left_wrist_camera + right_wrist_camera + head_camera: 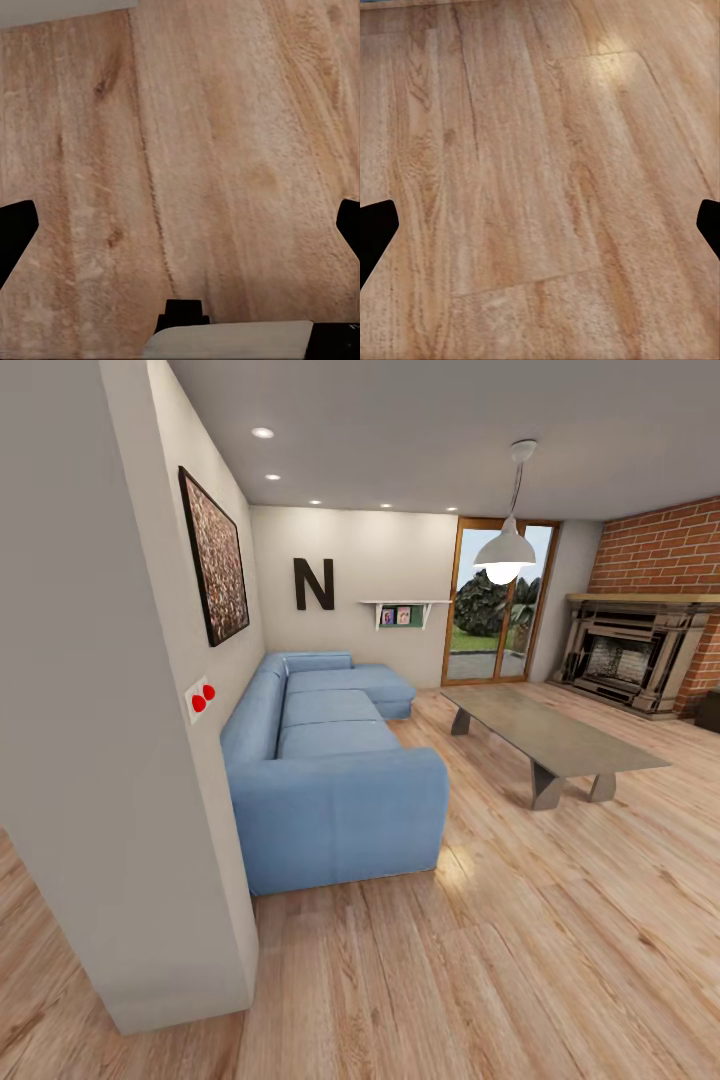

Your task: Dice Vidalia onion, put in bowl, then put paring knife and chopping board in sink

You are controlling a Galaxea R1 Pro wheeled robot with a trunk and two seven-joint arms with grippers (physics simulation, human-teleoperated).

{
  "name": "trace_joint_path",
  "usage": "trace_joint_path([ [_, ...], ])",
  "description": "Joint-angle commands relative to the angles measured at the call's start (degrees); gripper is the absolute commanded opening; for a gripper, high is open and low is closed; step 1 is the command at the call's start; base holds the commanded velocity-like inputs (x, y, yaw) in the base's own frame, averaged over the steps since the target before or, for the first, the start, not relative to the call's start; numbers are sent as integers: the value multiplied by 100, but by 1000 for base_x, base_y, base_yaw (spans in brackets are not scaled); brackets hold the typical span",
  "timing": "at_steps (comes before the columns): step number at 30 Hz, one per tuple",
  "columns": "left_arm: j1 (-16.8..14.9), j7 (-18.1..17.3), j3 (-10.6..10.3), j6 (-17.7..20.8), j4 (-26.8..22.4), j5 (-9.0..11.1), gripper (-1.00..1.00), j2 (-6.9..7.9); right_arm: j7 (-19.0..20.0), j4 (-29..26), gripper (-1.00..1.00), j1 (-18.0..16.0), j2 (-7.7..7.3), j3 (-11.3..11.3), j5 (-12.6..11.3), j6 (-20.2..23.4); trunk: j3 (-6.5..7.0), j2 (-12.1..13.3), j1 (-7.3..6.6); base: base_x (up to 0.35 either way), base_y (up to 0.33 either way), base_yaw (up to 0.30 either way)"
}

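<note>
room: living room, wood floor (520, 960)
sofa (330, 780): blue, against left wall
coffee table (550, 735): grey tabletop, bare, just right of sofa
fireplace (625, 655): far right, brick wall
shelf (403, 610): two small pictures on it
left gripper (180, 225): jaws wide, holding nothing, above floor
right gripper (540, 225): jaws wide, holding nothing, above floor

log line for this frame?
place: living room | ahead: blue sofa, coffee table, fireplace | left gripper: open, over wood floor | right gripper: open, over floor
</note>
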Motion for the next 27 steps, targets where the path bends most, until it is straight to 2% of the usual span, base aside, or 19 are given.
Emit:
trace_joint_path([
  [1,2,-2,2,-10,6,5,100,-1,-6,-4,100,0,-5,-4,4,-11,-4,-2,0,0,0,0],
  [4,2,-3,3,-14,31,5,100,-3,-8,-4,100,0,-57,-4,4,-11,-4,-2,0,0,0,0],
  [15,2,-6,10,-14,95,1,100,22,-8,5,100,0,-54,-4,-5,-11,-2,-2,0,0,0,-8],
  [27,2,-6,11,-14,97,-10,100,73,-8,6,100,0,-61,-4,-5,-11,56,-2,0,0,0,-192],
])
